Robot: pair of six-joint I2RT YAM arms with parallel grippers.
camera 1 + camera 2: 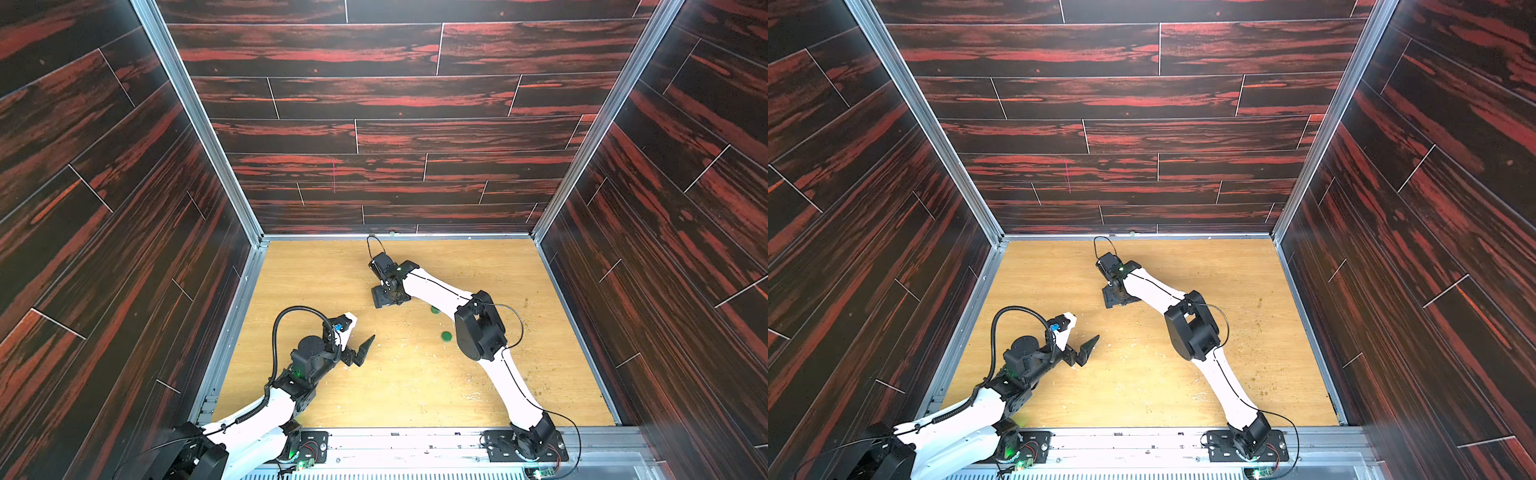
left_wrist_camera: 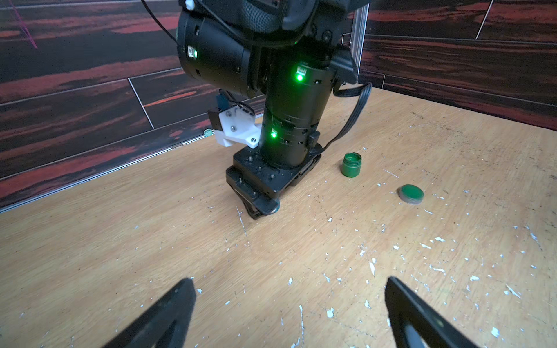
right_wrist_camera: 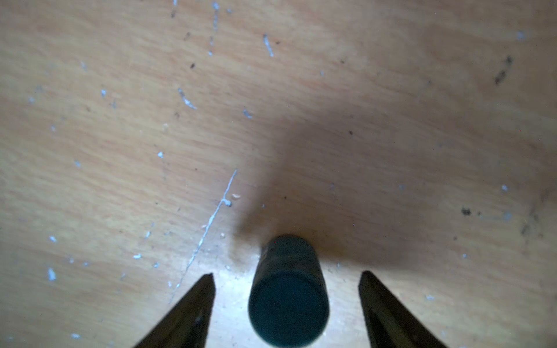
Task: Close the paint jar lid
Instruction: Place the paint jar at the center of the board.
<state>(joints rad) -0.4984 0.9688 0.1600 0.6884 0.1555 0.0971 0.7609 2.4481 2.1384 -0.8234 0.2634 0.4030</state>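
The cell has dark red wood-pattern walls and a light wooden table with many white flecks.

The paint jar is small and green. It stands upright, right of the middle in the left wrist view. Its mouth is open and looks green inside; how much paint it has, I cannot tell. Its lid lies flat on the table, near the jar but apart from it, toward the lower right. In a top view the arm hides part of the jar, and the lid is below it.

The right gripper points down with its jaws apart. A dark cylinder with a flat closed top stands between them, and neither side touches it. It may be another jar; I cannot tell. The left gripper is spread wide and empty, well above the bare table.

The lid is not yet on the jar, but I think the step in hand is letting go of the cylinder. The lid is thin, so the fingers should come low and take two opposite edges. They should keep it level and centre it over the mouth before pressing or turning it. The other gripper could steady the light jar. The right gripper should first rise straight up so that it does not knock the cylinder.
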